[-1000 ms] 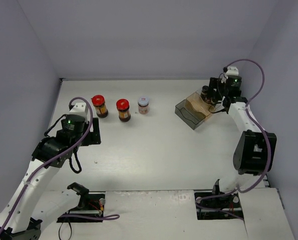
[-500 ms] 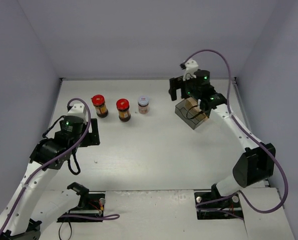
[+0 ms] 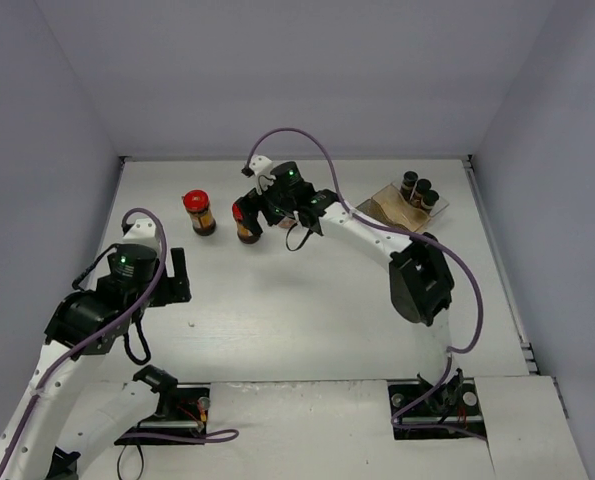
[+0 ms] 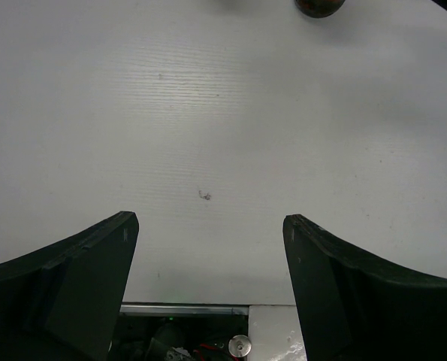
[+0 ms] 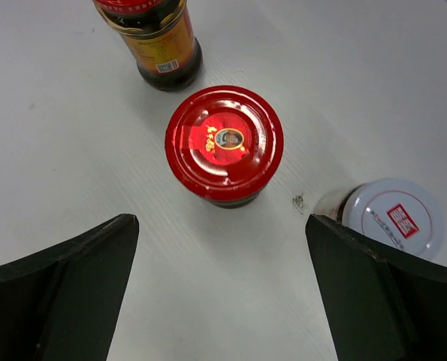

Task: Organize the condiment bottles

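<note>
Right end effector (image 5: 219,226) spread wide over red-lidded jar (image 5: 224,143)

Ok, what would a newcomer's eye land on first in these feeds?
The right gripper, open, hovers right over a red-lidded jar mid-table. That jar is flanked by a white-lidded jar and a second red-lidded jar. At the far right, three black-capped bottles stand together in a clear tray.

The table (image 3: 307,300) carries two red-lidded jars (image 3: 198,203), a white-lidded jar (image 5: 392,218); a tray (image 3: 375,208).
</note>
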Available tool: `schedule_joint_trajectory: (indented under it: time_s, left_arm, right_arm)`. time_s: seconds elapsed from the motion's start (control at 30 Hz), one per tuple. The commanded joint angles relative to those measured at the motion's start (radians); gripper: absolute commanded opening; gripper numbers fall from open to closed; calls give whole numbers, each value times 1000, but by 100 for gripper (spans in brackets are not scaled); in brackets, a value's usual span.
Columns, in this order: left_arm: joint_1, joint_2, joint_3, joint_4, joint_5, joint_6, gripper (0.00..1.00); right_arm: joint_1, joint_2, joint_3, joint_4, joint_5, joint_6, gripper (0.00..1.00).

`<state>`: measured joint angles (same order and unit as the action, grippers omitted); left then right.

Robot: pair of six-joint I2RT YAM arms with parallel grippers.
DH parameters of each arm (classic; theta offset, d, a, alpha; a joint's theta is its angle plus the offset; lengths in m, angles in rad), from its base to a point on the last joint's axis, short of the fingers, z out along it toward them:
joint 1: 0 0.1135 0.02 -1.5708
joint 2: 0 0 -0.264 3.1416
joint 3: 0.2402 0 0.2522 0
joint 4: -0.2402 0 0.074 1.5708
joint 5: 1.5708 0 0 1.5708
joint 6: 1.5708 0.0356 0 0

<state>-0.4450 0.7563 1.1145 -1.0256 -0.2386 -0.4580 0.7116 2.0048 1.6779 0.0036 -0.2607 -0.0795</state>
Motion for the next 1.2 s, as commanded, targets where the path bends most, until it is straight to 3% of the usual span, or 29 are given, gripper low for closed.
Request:
schedule_joint_trajectory:
  time_s: [0.0,0.4,0.47,0.5,0.6,0.63,0.7,0.73,0.8,1.0,1.17]
  left_arm:
    - [-1,-8,64,-28,-34,-19,79]
    - [-1,-21,94,-80,-74,-21,79]
    - [-1,-23,96,-90,-83,-19,78]
    - [-1,-25,97,-91,-85,-21,78]
    - [-1,-26,97,-94,-93,-21,78]
    - [-1,-28,96,-94,-94,-21,78]
    - [-1,-28,94,-91,-93,-24,79]
    - [-1,-26,93,-87,-93,-24,79]
    - [-1,-26,88,-79,-88,-24,78]
    - [-1,-18,65,-28,-64,-27,78]
    - [-1,0,47,10,-39,-27,78]
  right_arm:
    - [6,43,121,73,-5,-20,100]
    - [26,256,295,102,-40,-17,99]
    - [26,276,302,110,-43,-11,94]
    - [28,281,302,116,-46,-8,90]
    - [28,290,298,122,-45,-5,69]
    - [28,288,296,121,-43,-6,54]
    - [28,266,278,125,-32,-9,35]
    - [28,253,266,128,-26,-12,17]
    - [28,195,220,145,-17,-16,3]
    - [14,-2,108,116,12,-42,0]
    - [-72,-208,8,73,41,-51,0]
